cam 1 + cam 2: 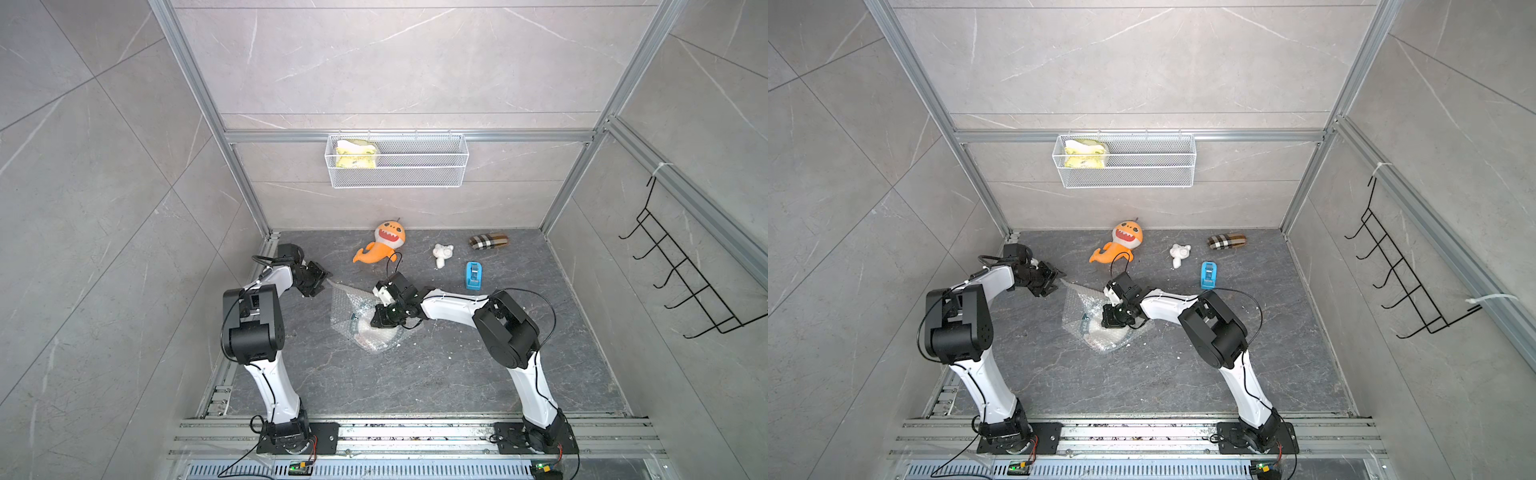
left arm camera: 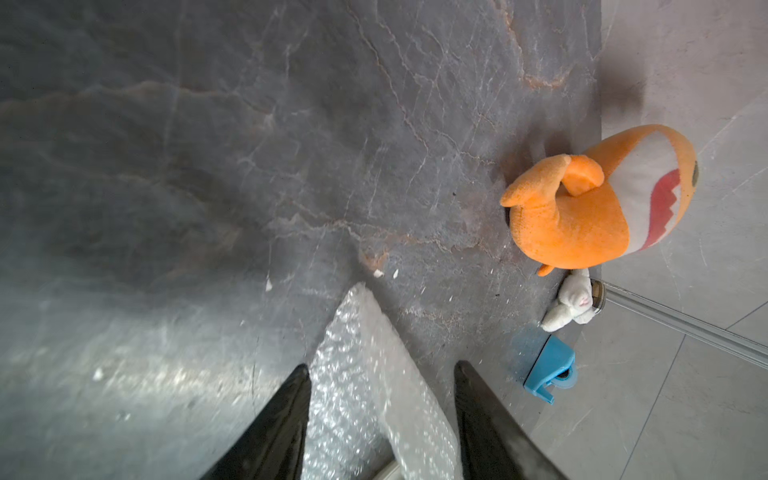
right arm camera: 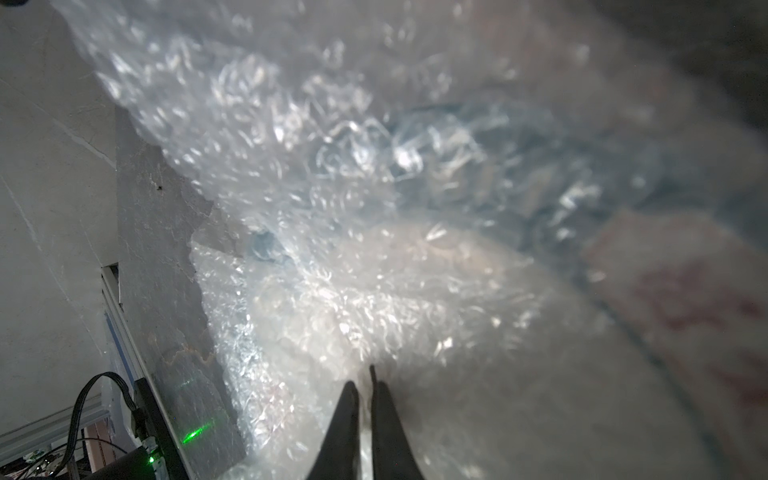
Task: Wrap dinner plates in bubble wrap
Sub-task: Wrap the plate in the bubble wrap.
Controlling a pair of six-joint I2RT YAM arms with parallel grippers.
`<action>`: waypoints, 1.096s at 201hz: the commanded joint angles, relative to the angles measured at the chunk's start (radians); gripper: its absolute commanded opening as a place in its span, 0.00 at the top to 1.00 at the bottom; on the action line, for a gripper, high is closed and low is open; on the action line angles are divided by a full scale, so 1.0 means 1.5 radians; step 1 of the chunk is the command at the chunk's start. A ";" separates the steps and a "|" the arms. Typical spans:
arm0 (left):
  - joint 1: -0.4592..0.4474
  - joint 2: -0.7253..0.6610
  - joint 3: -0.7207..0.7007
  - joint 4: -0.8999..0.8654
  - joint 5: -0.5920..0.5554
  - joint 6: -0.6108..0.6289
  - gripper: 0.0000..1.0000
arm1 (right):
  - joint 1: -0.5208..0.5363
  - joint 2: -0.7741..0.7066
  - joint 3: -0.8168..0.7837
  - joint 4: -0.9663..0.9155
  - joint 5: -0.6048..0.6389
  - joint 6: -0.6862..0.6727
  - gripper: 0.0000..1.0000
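Left side first: our left fingers [image 2: 282,415] stand apart, nothing clamped, w/ one corner of the bubble wrap [image 1: 345,301] poking out between them in the left wrist view. We can't tell if it touches them. That corner sticks up off the table [image 1: 374,382], prob. so it can be folded over the load. Moving right, the wrap lies bunched over the dinner plate [image 1: 354,323]. The plate's dark rim shows thru the plastic in both top views, so the plate sits under the sheet, approx. mid-table, between the two arms. Our right fingers [image 3: 345,415] are nearly closed, pinching what looks like a thin fold of wrap right above the plate's white centre. We judge that's to pin sheet & plate so neither slides. So the plate is just below the right fingers, and near but apart from the left ones. Wrapping looks partway done, edges loose
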 commanded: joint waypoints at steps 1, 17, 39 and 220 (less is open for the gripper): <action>0.002 0.030 0.038 -0.022 0.033 0.022 0.46 | 0.001 0.041 -0.010 -0.059 0.020 -0.014 0.89; 0.000 0.038 0.041 -0.020 0.048 0.013 0.51 | 0.001 0.041 -0.009 -0.059 0.020 -0.015 0.89; -0.001 0.042 0.033 -0.014 0.053 -0.004 0.68 | 0.000 0.041 -0.007 -0.055 0.018 -0.013 0.89; -0.134 -0.274 -0.192 -0.029 0.050 -0.135 1.00 | -0.019 0.042 -0.004 -0.059 0.018 -0.012 0.90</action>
